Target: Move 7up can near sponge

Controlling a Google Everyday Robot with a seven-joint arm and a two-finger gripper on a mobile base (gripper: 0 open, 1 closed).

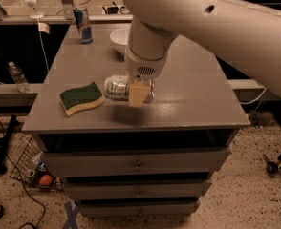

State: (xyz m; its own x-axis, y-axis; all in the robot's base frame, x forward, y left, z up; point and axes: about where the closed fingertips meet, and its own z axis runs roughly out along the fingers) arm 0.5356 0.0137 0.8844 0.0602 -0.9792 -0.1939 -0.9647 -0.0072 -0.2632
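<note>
The 7up can [116, 88] is a silvery can held on its side, its shiny end facing left, just above the grey table top [193, 85]. My gripper [138, 92] is shut on the 7up can, with a pale finger [137, 94] in front of it. The sponge [81, 98], dark green top over pale yellow foam, lies flat near the table's front left, a short gap left of the can. The big white arm reaches in from the upper right.
A tall blue-and-silver can [83, 24] stands at the back left. A white bowl [120, 38] sits at the back, partly hidden by the arm. Drawers [138, 163] are below the top. A water bottle [17, 76] and a wire basket [26, 162] are at the left.
</note>
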